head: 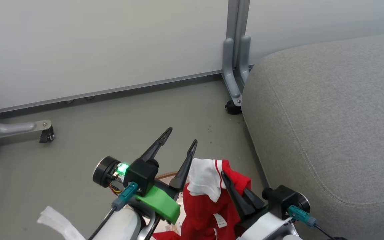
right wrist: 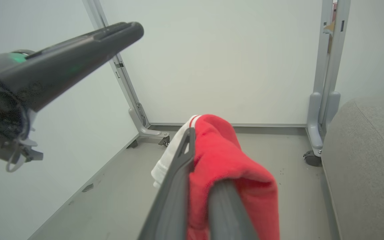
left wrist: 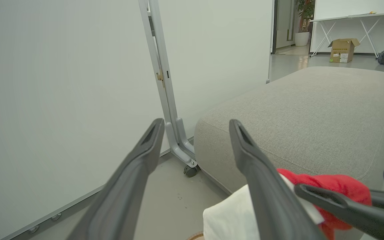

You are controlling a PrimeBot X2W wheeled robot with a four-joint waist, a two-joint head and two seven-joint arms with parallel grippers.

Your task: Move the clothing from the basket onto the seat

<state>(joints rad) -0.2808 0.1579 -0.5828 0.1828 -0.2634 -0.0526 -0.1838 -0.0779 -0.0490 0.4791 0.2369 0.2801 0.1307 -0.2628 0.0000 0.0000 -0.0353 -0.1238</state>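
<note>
My right gripper is shut on the clothing, a red garment with white panels that drapes over its fingers and hangs down toward the bottom edge. In the right wrist view the red fabric is pinched between the two fingers. My left gripper stands open just left of it, holding nothing, its fingers spread wide. The light grey seat lies to the right, close to the held clothing. Of the basket a bit of brown rim and cream inside peeks out behind the left gripper.
White partition panels on grey castor feet close off the back and left. Grey floor lies between them and the seat. A white strip lies at the lower left. A cardboard box stands far behind the seat.
</note>
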